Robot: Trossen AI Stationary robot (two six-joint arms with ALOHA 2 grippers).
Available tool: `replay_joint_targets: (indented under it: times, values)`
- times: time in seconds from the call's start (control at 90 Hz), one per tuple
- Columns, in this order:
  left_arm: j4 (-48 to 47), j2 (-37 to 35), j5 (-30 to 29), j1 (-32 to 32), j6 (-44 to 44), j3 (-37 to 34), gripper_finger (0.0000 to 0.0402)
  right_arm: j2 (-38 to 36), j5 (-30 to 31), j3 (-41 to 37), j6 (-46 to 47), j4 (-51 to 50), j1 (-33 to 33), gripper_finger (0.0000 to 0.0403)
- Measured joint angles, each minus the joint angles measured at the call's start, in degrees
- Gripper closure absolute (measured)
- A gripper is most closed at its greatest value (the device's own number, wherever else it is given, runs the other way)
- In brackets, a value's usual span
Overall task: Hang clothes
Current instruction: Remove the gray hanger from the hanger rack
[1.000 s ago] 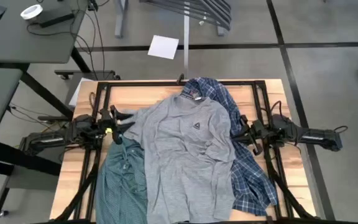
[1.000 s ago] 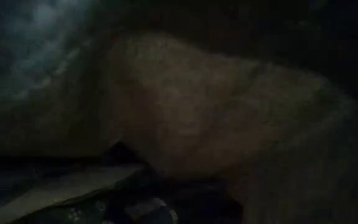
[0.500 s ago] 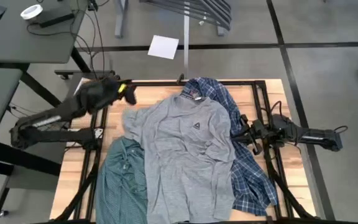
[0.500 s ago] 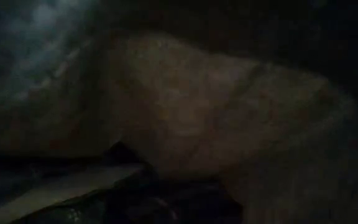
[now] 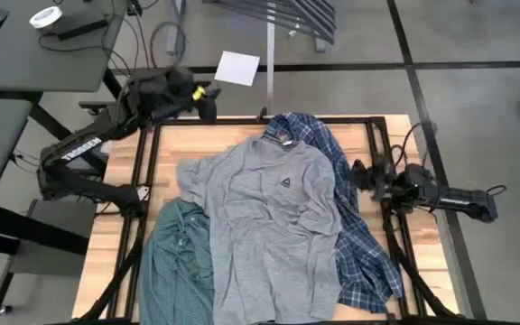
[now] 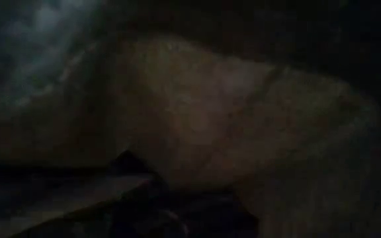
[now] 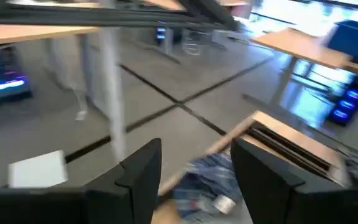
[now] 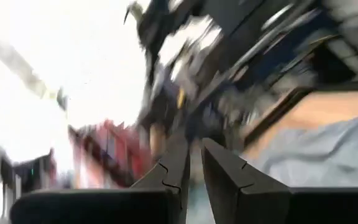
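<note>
Your left gripper (image 5: 208,101) hangs above the table's far-left corner, fingers (image 7: 143,174) spread wide and empty. Your right gripper (image 5: 361,171) sits at the right edge beside the plaid shirt (image 5: 355,244), fingers (image 8: 222,171) nearly closed on nothing. The grey tee (image 5: 269,226) lies flat mid-table (image 5: 233,137), overlapping the plaid shirt and the green shirt (image 5: 181,262) at the near left.

Three shirts lay on the table (image 5: 242,135): one grey tee (image 5: 269,226), one blue-white plaid shirt (image 5: 355,244) and one green checked shirt (image 5: 174,262). Two robot arms flanked them, one white sheet (image 5: 237,68) beyond at 12 o'clock.
</note>
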Motion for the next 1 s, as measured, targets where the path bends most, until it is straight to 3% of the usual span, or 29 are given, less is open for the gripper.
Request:
replay_joint_targets:
  times: [0.078,0.156,0.322,0.489,0.644,0.878,1.0]
  values:
    - [-0.24,0.41,1.93,4.53,0.89,0.95,0.0225,1.23,8.19,1.7,1.27,2.13,-1.66,0.0369]
    - [0.74,0.96,6.15,9.3,1.44,0.97,0.0225,4.13,12.52,4.03,-2.01,4.91,-3.97,0.0369]
    - [4.48,3.45,17.65,18.9,1.24,0.97,0.0225,16.65,12.78,12.42,-11.95,5.66,-10.34,0.0369]
    - [9.68,7.71,26.14,25.31,1.16,1.41,0.0225,33.08,6.71,22.2,-20.74,5.09,-16.68,0.0369]
    - [10.73,13.37,31.25,29.42,0.58,6.67,0.0225,48.03,0.37,35.91,-28.15,4.25,-24.54,0.038]
    - [11.15,20.57,32.31,31.54,6.24,16.15,0.0225,66.72,-9.14,56.09,-31.46,-0.71,-36.56,0.04]
    - [11.13,22.26,32.3,32.24,6.48,18.61,0.0225,73.24,-11.01,63.6,-31.58,-0.71,-40.28,0.0397]
